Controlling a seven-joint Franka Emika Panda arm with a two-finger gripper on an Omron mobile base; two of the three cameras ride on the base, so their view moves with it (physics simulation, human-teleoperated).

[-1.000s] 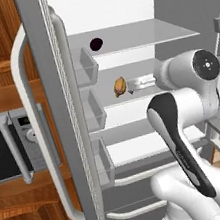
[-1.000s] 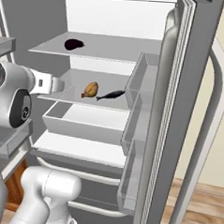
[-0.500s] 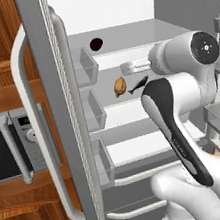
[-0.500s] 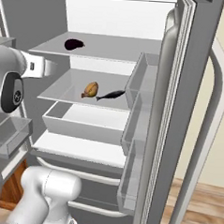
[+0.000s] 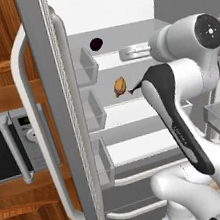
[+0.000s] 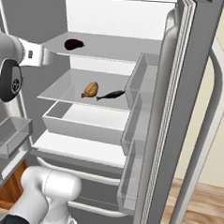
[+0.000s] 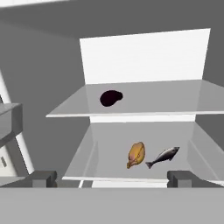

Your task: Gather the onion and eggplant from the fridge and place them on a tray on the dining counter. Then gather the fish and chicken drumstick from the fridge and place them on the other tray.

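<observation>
1. Inside the open fridge (image 6: 115, 20) we see three of the task's things: the eggplant (image 7: 110, 98) lies on the upper shelf (image 7: 175, 103), toward its left edge and well back from the front edge.
2. On the middle shelf (image 7: 109, 144) below, the chicken drumstick (image 7: 136, 154) and the fish (image 7: 163, 157) lie just beside each other near the shelf's middle, the drumstick on the left as the hand camera looks; whether they touch we cannot tell.
3. We cannot find the onion on any shelf that shows, and neither tray nor the dining counter is in front of us.
4. Our gripper (image 7: 112, 178) hangs in front of the shelves with its jaws spread as wide as they go and nothing between them; its fingertips (image 7: 43, 178) sit about level with the front edge of the upper shelf.
5. We judge the step in hand to be the reach for the eggplant, the first-tray item still in the fridge.
6. Next we would need to carry the hand in over the upper shelf's front edge toward the left, bring the jaws to either side of the eggplant, and only then close.
7. We should mind the shelf edge and the door bins (image 6: 141, 78) on the way in.
</observation>
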